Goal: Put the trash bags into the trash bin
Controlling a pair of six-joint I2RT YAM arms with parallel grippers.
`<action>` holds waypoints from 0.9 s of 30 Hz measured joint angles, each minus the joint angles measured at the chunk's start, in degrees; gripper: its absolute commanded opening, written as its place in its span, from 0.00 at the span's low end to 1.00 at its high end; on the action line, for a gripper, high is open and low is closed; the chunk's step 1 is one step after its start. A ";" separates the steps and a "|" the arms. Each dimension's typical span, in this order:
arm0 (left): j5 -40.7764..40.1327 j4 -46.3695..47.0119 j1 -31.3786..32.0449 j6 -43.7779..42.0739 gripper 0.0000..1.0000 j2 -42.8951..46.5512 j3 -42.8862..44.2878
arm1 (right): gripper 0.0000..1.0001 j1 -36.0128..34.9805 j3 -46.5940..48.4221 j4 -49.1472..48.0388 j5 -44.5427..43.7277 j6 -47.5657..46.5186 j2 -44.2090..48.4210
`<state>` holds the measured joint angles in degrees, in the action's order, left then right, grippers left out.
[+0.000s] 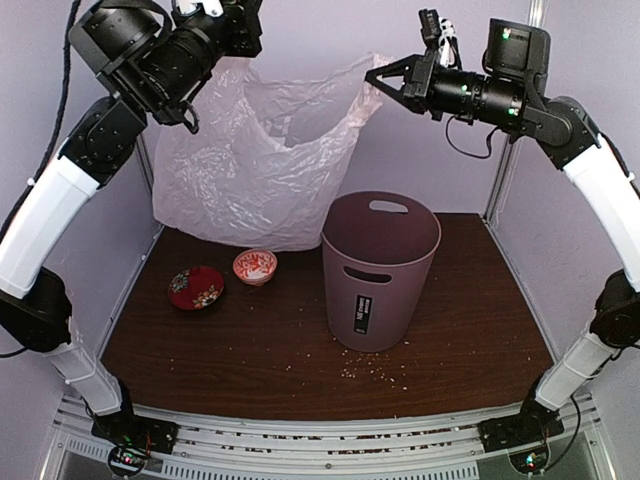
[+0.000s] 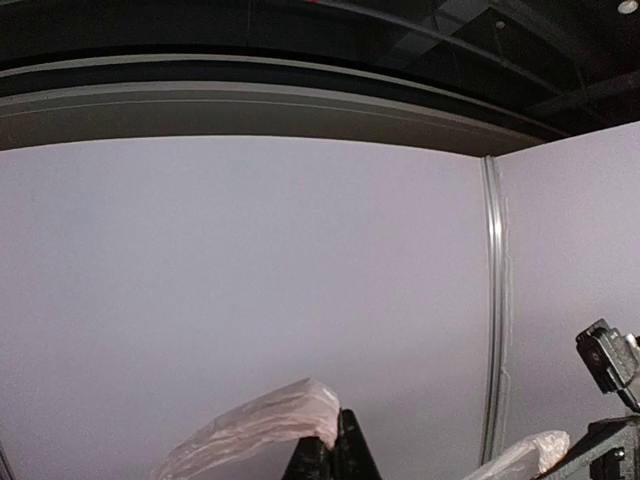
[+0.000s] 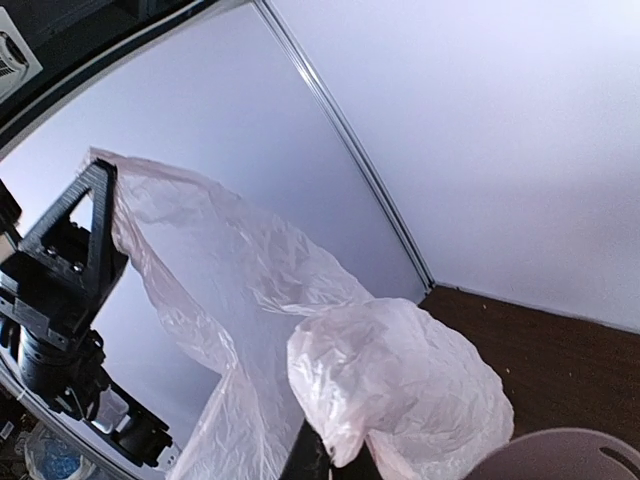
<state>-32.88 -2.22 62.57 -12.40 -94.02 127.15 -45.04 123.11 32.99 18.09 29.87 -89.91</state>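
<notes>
There is one trash bag [image 1: 260, 170], thin and pale pink, stretched out between the two arms high over the far left of the table [image 1: 470, 300]. Its lower end hangs free above the tabletop. The left gripper [image 2: 337, 450] is closed tight, with a fold of the bag's top left edge pinched between its fingers. The right gripper [image 1: 380, 78] is clamped on the bag's top right corner, and plastic bunches around its fingertips in the right wrist view.

One trash bin [image 1: 400, 290] stands upright near the middle of the table, just right of the bag's lower edge, its mouth open. Two small red bowls [image 1: 196, 287] sit left of the bin, nearer than the bag. Scattered crumbs [image 1: 380, 372] lie near the bin's base.
</notes>
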 measured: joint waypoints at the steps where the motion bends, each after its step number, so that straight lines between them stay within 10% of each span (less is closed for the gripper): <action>1: 1.62 -0.31 0.00 1.05 0.00 0.74 0.00 | 0.00 0.02 1.51 -0.76 0.20 0.04 -0.44; 27: 20.94 4.24 0.83 24.22 0.00 -11.30 7.15 | 0.00 0.72 3.26 -5.88 -12.72 -3.82 14.56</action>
<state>-11.94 2.02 63.40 11.81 -105.32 134.30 -44.31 126.37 27.11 5.37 26.04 -75.35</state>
